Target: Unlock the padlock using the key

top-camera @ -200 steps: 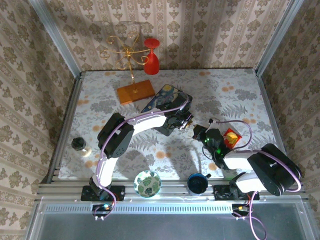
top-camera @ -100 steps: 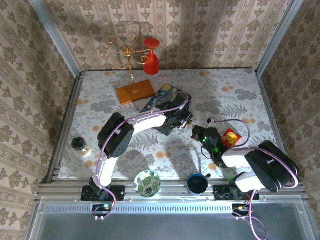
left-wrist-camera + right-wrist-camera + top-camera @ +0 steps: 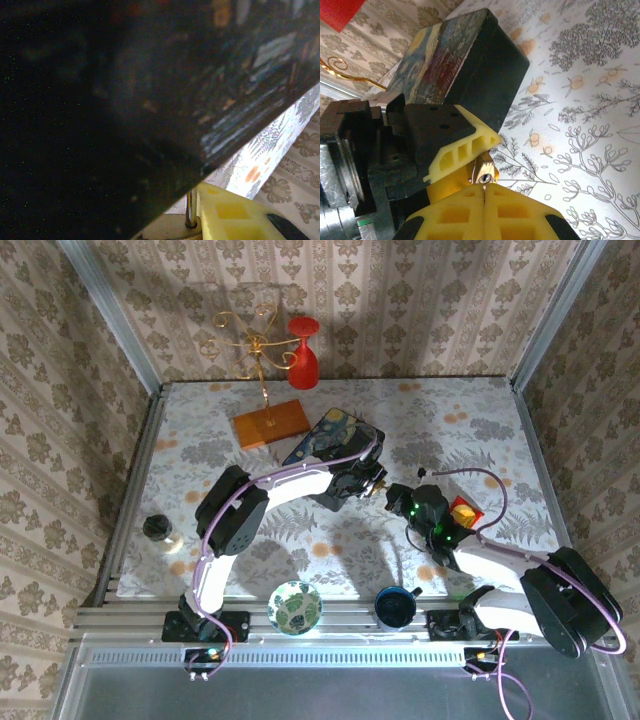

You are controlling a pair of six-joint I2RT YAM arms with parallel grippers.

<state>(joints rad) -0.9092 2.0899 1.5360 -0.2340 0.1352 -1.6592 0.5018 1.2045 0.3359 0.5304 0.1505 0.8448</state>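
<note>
Tiny padlock [image 3: 483, 174], pale brassy body with a small dark hole, low beside the corner of the dark painted box [image 3: 485, 65]; silvery shackle [image 3: 189, 209] upright; key not discernible

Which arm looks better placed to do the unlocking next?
The right, probably: the shut right gripper points straight at the padlock, which the left gripper holds beside the painted box.

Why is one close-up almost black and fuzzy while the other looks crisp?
Left wrist: the painted box sits too near the lens, so it is dark and blurred, and the table beyond washes out. Right wrist: well lit and sharp on the yellow pads of the right gripper. Top external: even light, soft arm shadows.
</note>
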